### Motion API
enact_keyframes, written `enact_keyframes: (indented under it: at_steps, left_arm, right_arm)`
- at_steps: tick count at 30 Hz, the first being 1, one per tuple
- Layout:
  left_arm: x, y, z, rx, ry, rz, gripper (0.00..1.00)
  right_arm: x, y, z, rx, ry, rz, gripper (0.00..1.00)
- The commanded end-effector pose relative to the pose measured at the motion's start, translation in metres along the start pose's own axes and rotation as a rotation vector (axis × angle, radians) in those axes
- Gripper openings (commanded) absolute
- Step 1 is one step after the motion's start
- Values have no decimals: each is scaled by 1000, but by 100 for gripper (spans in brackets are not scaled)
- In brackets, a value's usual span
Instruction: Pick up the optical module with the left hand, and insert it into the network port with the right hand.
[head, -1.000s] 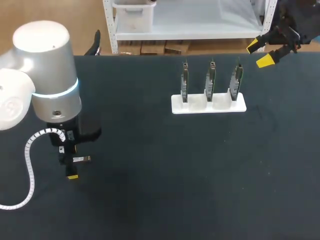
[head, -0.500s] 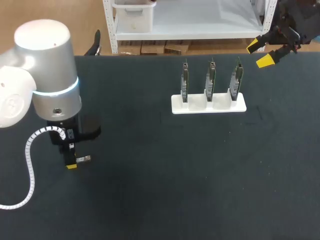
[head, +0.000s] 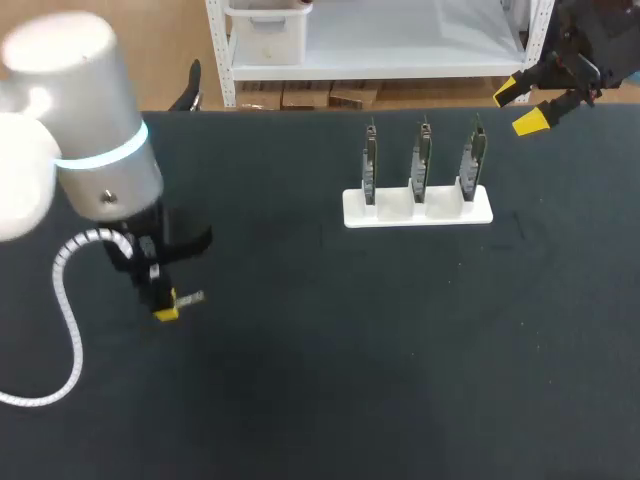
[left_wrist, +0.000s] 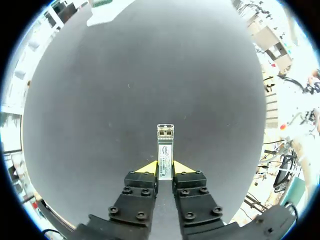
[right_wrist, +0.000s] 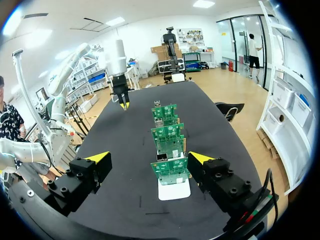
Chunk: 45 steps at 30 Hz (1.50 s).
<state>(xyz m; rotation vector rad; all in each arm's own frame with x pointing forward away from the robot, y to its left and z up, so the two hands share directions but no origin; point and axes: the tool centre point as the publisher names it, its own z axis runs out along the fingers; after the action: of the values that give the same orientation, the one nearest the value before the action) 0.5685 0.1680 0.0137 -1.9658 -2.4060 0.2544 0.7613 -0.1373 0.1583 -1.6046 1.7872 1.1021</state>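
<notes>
a black table (head: 400, 380) seen from above, with two robot arms. the left arm (head: 90, 130), a thick silver and white cylinder with a coiled white cable (head: 62, 300) hanging beside it, comes in from the left over the table's left part. the left gripper (head: 165, 305) is clamped on the optical module (head: 188, 297), a small slim metal stick that pokes out sideways from the yellow tips toward the middle of the table. from the left wrist, the left gripper (left_wrist: 165, 167) has its two black fingers pressed against both sides of the optical module (left_wrist: 165, 150), which points straight out ahead of the tips, its two-holed end farthest from the gripper, with bare table beyond it. well apart, at the far right side of the table, a white stand (head: 417, 210) holds three upright green circuit boards (head: 422, 158) in a row, side by side with gaps between them. the right gripper (head: 522, 105) hangs at the table's far right corner, just beyond the stand, fingers spread wide and holding nothing. from the right wrist, the right gripper (right_wrist: 149, 157) frames the circuit boards (right_wrist: 167, 138) lined up one behind another ahead of it on the white stand (right_wrist: 174, 189), touching none. the nearest board carries a small metal network port (right_wrist: 161, 157) at its upper edge. the left arm (right_wrist: 117, 60) shows far across the table.
</notes>
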Motion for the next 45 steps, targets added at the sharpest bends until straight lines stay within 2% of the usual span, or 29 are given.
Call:
enact_keyframes:
  at_steps: [1,2,6,8,25,27,31,37,41,45]
  left_arm:
    - [-4,0,-38,38,-277,92,0]
    - [-9,0,-47,39,-328,117,0]
    - [-28,3,-77,42,-434,188,0]
    - [-34,4,-87,36,-426,192,0]
    - [-34,4,-87,36,-426,192,0]
    - [-38,-4,-85,26,-476,159,0]
    - [-79,9,-102,-60,-592,188,0]
    - [-158,51,-143,-188,-752,330,0]
    - [-208,74,-174,-270,-868,392,0]
    - [-240,80,-191,-282,-954,427,0]
  right_arm:
    - [0,2,1,4,0,-1,100]
    - [0,2,1,4,0,-1,100]
    - [0,2,1,4,0,-1,100]
    - [0,2,1,4,0,-1,100]
    - [0,2,1,4,0,-1,100]
    - [0,2,1,4,0,-1,100]
    - [0,2,1,4,0,-1,100]
    - [0,2,1,4,0,-1,100]
    - [0,2,1,4,0,-1,100]
    - [0,2,1,4,0,-1,100]
